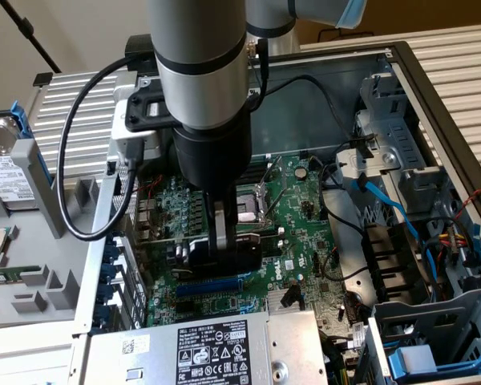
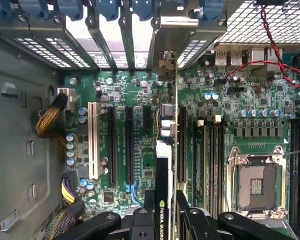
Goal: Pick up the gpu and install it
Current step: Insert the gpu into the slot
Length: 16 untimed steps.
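Black gpu (image 2: pixel 162 165) stands edge-on, gripped by the pincer (image 2: pixel 165 196); black slots (image 2: pixel 112 145) flank it, red wires (image 2: pixel 250 63) nearby.

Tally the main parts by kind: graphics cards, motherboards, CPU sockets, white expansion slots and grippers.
gpu: 1
motherboard: 1
CPU socket: 1
white expansion slot: 1
gripper, closed on the gpu: 1
Total: 5
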Motion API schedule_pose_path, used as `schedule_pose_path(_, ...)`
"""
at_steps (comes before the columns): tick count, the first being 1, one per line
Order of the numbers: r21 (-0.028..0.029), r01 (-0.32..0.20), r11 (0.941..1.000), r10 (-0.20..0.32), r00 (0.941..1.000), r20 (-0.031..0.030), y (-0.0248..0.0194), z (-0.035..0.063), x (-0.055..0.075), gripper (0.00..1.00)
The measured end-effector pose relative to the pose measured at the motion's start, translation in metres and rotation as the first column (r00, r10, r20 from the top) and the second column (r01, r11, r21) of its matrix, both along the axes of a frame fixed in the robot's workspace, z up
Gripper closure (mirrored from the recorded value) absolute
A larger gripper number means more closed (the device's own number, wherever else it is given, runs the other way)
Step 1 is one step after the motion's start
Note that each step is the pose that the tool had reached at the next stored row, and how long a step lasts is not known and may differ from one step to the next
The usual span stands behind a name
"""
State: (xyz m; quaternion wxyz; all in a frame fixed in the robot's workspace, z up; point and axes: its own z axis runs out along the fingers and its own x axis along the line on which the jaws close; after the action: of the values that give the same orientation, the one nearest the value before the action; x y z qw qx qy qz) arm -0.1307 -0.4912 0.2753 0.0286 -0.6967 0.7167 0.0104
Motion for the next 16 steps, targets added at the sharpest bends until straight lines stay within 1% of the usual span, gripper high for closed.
schedule_pose_path(16, -0.0007, 0.001, 1.0000, -0.001, 1.0000, 0.0000, -0.0002, -0.0020, -0.0026, 0.73)
